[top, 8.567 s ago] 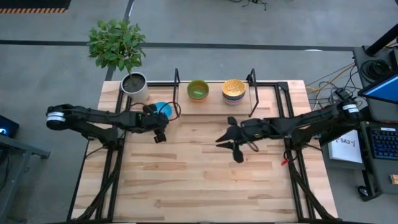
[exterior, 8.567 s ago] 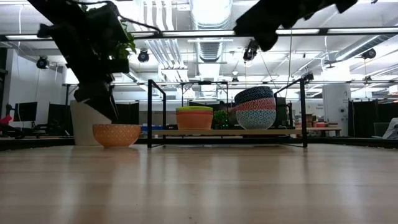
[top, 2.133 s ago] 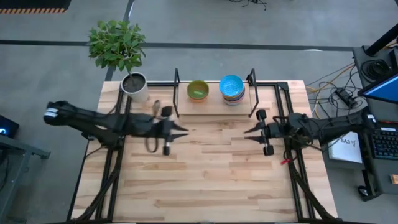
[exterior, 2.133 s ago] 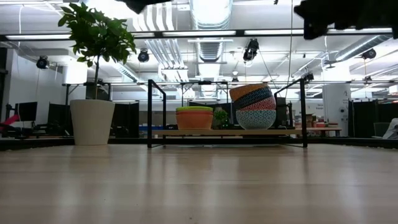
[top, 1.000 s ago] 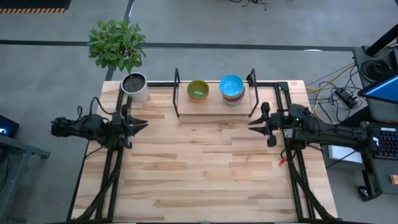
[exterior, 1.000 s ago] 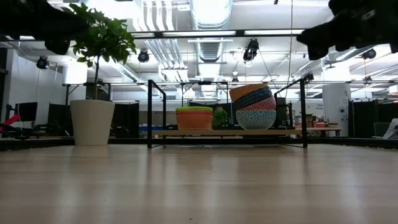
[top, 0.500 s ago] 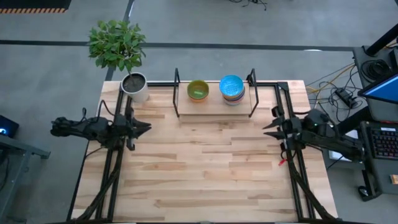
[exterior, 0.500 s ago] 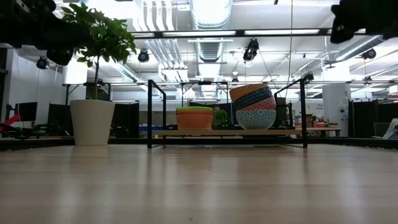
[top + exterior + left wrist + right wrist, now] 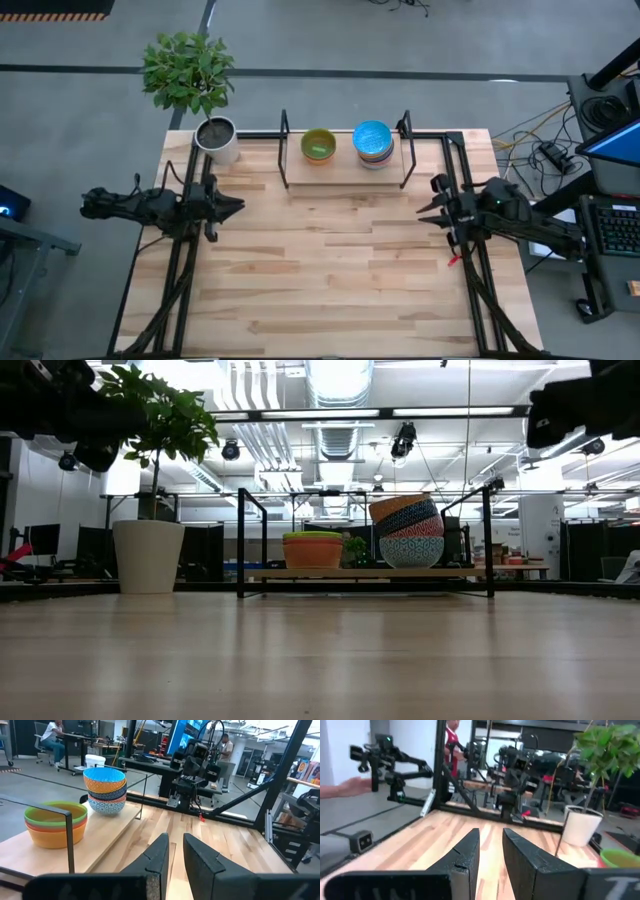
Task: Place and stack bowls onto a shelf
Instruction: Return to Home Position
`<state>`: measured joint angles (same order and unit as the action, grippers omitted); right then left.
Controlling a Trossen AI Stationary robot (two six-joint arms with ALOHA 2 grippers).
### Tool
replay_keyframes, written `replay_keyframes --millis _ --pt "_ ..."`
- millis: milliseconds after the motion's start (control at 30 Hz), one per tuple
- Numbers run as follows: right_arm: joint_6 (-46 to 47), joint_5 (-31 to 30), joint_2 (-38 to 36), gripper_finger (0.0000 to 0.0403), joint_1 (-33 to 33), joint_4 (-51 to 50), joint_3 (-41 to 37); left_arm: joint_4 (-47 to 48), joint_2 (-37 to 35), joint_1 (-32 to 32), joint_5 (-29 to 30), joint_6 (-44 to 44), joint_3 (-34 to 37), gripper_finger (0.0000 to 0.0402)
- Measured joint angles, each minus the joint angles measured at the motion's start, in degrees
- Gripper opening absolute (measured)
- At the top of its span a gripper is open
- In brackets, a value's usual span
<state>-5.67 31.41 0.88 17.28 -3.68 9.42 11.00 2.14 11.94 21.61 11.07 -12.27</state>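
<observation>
Seen from above, a wooden table (image 9: 330, 280) has a low shelf (image 9: 340, 176) at its back edge, centred, with a black wire upright at each end. Two stacks of bowls sit on the shelf, side by side but not touching. The green stack (image 9: 319, 144), nearer the left arm, holds three nested bowls: green on top, orange-red under it, yellow at the bottom. The tall stack (image 9: 372, 140), nearer the right arm, holds four: an orange patterned bowl with a light blue inside on top, then a dark patterned one, a red one, and a blue-white patterned one at the base. Its upper bowls lean to one side. A white pot (image 9: 217, 137) with a leafy plant stands at the table's back left corner, beside the shelf. The left gripper (image 9: 232, 208) hangs over the table's left edge and the right gripper (image 9: 432, 203) over its right edge, both well apart from the shelf. Each gripper's fingers are parted by a narrow gap and grasp nothing.
</observation>
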Motion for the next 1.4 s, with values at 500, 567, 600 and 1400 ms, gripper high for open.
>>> replay_keyframes --millis 500,567,600,1400 --pt "0.41 -7.59 1.85 0.0075 0.02 -2.01 -0.97 0.17 1.50 0.00 0.04 0.00 0.00 0.0039" --pt "3.31 -7.55 1.86 0.0075 -0.02 -2.03 -0.97 0.11 1.72 0.00 0.07 0.00 0.00 0.0039" --pt "4.73 -7.55 1.86 0.0075 -0.02 -2.03 -0.97 0.15 1.84 0.00 0.05 0.00 0.00 0.0039" --pt "7.61 -7.52 1.88 0.0075 -0.02 -2.03 -0.97 0.16 3.88 0.00 0.09 -0.03 0.00 0.0039"
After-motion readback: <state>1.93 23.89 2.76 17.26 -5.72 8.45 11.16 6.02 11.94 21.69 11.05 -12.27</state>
